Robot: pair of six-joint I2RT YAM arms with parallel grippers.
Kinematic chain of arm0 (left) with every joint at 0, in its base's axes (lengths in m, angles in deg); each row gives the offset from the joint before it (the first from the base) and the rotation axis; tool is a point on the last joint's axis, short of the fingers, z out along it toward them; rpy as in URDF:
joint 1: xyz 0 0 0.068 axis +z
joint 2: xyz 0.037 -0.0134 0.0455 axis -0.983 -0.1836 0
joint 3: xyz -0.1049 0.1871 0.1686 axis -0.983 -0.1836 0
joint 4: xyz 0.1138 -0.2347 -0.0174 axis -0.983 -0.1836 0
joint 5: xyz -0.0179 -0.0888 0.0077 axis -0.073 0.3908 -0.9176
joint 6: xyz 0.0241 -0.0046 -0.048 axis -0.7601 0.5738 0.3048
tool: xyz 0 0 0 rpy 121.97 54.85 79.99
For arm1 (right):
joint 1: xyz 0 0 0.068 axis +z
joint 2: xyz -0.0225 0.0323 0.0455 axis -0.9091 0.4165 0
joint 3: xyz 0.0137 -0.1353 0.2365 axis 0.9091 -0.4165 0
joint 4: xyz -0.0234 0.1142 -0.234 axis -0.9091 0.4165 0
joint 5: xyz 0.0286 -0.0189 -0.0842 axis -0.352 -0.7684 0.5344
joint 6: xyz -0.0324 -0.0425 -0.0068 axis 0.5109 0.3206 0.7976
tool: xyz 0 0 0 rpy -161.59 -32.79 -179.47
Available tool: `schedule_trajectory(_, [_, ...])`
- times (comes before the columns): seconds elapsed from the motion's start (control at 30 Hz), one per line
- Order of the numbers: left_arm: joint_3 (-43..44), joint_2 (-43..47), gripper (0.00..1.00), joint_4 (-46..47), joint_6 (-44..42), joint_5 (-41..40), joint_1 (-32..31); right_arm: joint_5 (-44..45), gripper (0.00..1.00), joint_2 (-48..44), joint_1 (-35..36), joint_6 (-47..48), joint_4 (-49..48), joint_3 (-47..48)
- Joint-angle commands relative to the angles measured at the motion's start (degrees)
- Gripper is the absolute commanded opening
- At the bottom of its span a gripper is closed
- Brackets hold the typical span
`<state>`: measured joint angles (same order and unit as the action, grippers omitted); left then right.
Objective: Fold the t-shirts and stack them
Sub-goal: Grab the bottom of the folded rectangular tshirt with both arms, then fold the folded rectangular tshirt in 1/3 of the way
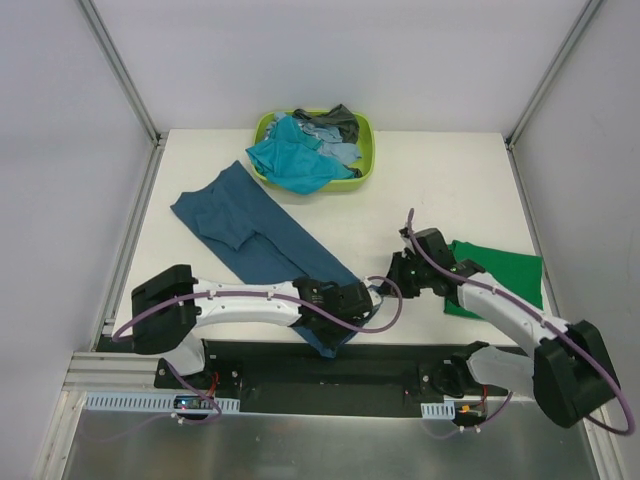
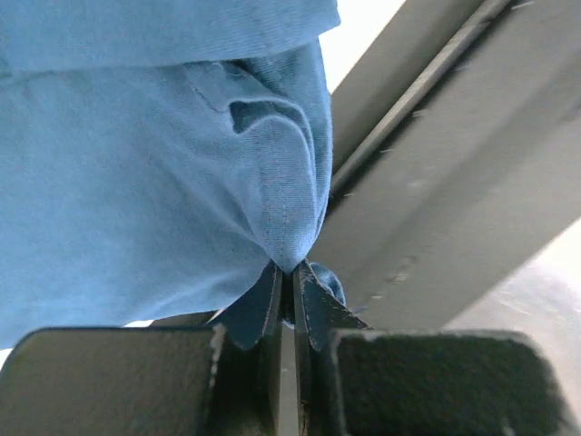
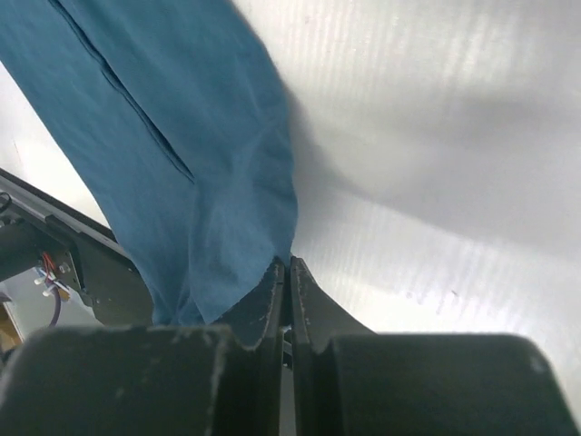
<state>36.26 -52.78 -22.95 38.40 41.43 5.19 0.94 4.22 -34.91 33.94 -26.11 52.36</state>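
Five t-shirts lay in view: one dark blue t-shirt (image 1: 255, 235) on the table's (image 1: 450, 190) left half, one bright green t-shirt (image 1: 505, 270) by its right edge, and three in the one lime-green basket (image 1: 366, 135) at the far edge: a teal one (image 1: 290, 160), a light blue one (image 1: 340, 152) and a dark grey one (image 1: 335, 120). There were two grippers, the left gripper (image 2: 289, 272) and the right gripper (image 3: 287, 265).

1. Top view, lower centre: the near corner of the dark blue t-shirt (image 1: 255, 235) is pinched between the left gripper's closed fingers, its tip showing just below them.
2. Top view, right: the right arm (image 1: 500, 300) covers the left edge of the green t-shirt (image 1: 510, 270).
3. Top view, upper centre: the t-shirts heaped in the basket (image 1: 367, 150) overlap, so their number cannot be told.
4. Left wrist view: the dark blue t-shirt is cut off by the top and left edges; the metal rail (image 2: 436, 182) at right is blurred.
5. Right wrist view: the same shirt is cut off at the top and left; its pinched edge vanishes between the closed fingers of the right gripper (image 3: 289, 272).
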Motion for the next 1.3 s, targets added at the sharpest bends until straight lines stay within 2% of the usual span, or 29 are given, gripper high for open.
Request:
schedule_trajectory(0.0, [6.73,1.32,0.00,0.69,-0.50,7.98,-1.35,0.37,0.03,-10.06,-3.49,3.81,9.56,-1.06])
schedule_trajectory(0.13, [7.79,2.81,0.00,2.98,-0.42,12.12,-1.35,1.69,0.04,-16.93,-4.46,6.54,15.46,0.08])
schedule_trajectory(0.33, [4.81,7.38,0.00,2.72,2.21,7.30,0.31,1.78,0.04,-17.39,-4.38,6.72,14.24,3.50])
schedule_trajectory(0.53, [-4.67,16.87,0.00,2.71,6.87,5.27,8.92,0.20,0.03,-8.26,0.36,5.05,5.99,9.82])
schedule_trajectory(0.8, [-10.49,27.68,0.00,-0.44,8.55,-1.14,20.17,4.68,0.01,8.17,5.81,3.11,-3.07,23.27])
schedule_trajectory(1.07, [-9.09,28.31,0.00,-6.59,11.08,-10.62,27.65,4.15,0.01,23.03,8.37,4.61,-4.92,37.33])
schedule_trajectory(1.27, [-7.77,26.03,0.00,-7.92,11.98,-15.02,33.28,7.84,0.01,29.54,9.07,5.58,-13.08,40.42])
